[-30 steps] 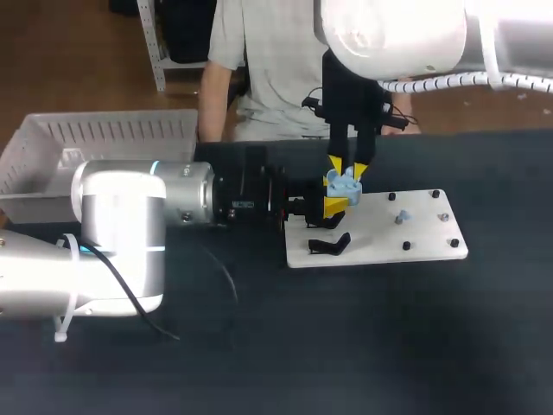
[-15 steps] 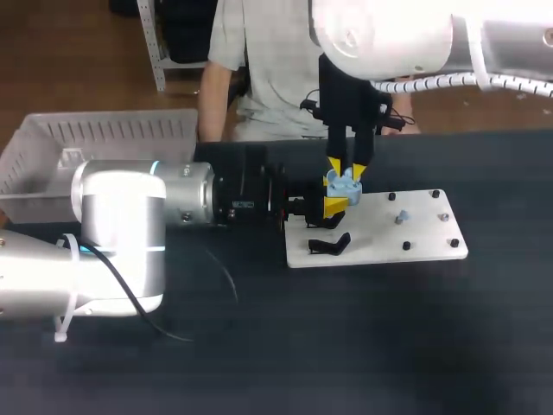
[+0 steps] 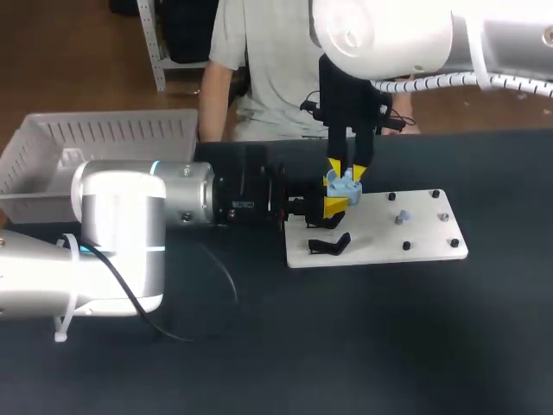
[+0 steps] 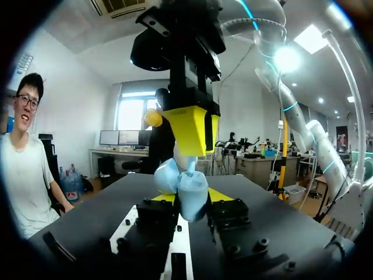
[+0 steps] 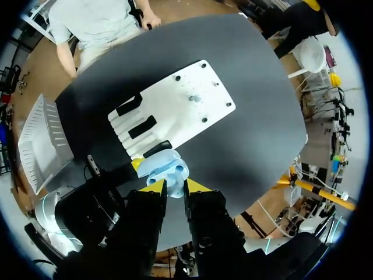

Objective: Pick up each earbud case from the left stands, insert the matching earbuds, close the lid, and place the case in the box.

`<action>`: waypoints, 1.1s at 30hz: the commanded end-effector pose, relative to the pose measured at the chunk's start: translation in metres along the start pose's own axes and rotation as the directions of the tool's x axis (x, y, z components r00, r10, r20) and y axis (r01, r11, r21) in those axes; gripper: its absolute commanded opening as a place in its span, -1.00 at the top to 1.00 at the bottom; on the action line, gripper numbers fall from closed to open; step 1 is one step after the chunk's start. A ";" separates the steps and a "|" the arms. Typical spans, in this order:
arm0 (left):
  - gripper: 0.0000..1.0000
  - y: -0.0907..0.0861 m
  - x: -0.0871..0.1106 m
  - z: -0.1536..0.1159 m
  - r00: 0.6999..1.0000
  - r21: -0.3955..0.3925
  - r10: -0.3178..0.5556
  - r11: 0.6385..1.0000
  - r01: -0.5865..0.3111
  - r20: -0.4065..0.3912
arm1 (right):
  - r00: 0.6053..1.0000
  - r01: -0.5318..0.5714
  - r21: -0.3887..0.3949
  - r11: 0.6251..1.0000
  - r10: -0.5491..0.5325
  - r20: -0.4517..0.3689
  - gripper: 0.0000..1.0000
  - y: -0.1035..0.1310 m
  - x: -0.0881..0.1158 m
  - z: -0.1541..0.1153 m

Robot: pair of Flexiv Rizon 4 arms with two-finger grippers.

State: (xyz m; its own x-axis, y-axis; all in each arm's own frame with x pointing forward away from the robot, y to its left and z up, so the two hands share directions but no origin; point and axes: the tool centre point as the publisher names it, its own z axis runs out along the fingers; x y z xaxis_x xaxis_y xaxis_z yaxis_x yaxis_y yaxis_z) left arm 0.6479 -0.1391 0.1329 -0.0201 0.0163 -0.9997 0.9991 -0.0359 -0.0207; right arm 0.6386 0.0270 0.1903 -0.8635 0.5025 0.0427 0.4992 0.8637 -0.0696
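Observation:
An open light blue earbud case point(image 3: 344, 188) hangs over the far-left corner of the white board point(image 3: 389, 246). My left gripper point(image 3: 335, 206), coming in level from the left, is shut on the case point(image 4: 187, 195). From above, my right gripper point(image 3: 346, 167) points straight down, shut on a light blue earbud point(image 4: 191, 167) whose lower end sits in the case point(image 5: 165, 166). Another blue earbud point(image 3: 400, 217) stands on the board. In the right wrist view the right gripper point(image 5: 173, 188) is just over the case.
A black stand point(image 3: 330, 245) lies on the board's front left, and small black pegs dot the board's right part. Two more black stands point(image 5: 141, 126) show on the board point(image 5: 186, 116) in the right wrist view. A pale slatted basket point(image 3: 86, 143) sits at the table's far left.
My right arm has shifted slightly to the left above the case. The left gripper and the case have stayed in place.

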 end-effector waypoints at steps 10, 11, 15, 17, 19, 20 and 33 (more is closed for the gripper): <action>1.00 0.001 0.000 0.001 1.000 0.002 -0.001 1.000 0.001 -0.001 | 1.000 -0.007 0.012 1.000 0.007 -0.014 1.00 0.000 -0.002 0.004; 1.00 0.001 0.000 0.001 1.000 0.002 -0.001 1.000 0.001 -0.001 | 1.000 -0.007 0.012 1.000 0.008 -0.014 1.00 0.000 -0.002 0.004; 1.00 0.001 0.000 0.001 1.000 0.002 -0.001 1.000 0.001 -0.001 | 1.000 -0.014 0.017 1.000 0.014 -0.010 1.00 -0.001 -0.004 0.005; 1.00 0.001 0.000 0.001 1.000 0.002 -0.001 1.000 0.001 -0.001 | 1.000 -0.017 0.020 1.000 0.017 -0.011 1.00 -0.001 -0.005 0.006; 1.00 0.001 0.000 0.001 1.000 0.002 -0.001 1.000 0.001 -0.001 | 1.000 -0.018 0.022 1.000 0.018 -0.011 1.00 -0.001 -0.006 0.007; 1.00 0.001 0.000 0.001 1.000 0.002 -0.001 1.000 0.001 -0.001 | 1.000 -0.019 0.024 1.000 0.019 -0.012 1.00 -0.001 -0.007 0.007; 1.00 0.001 0.000 0.001 1.000 0.002 -0.001 1.000 0.001 -0.001 | 1.000 -0.021 0.085 0.996 0.023 -0.016 1.00 0.007 -0.007 0.018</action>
State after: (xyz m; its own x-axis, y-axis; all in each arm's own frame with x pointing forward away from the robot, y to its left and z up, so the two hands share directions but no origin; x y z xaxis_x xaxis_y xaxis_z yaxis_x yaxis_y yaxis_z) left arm 0.6478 -0.1392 0.1329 -0.0201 0.0163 -0.9997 0.9991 -0.0363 -0.0207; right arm 0.6416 0.0216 0.1725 -0.8529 0.5190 0.0575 0.5096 0.8513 -0.1253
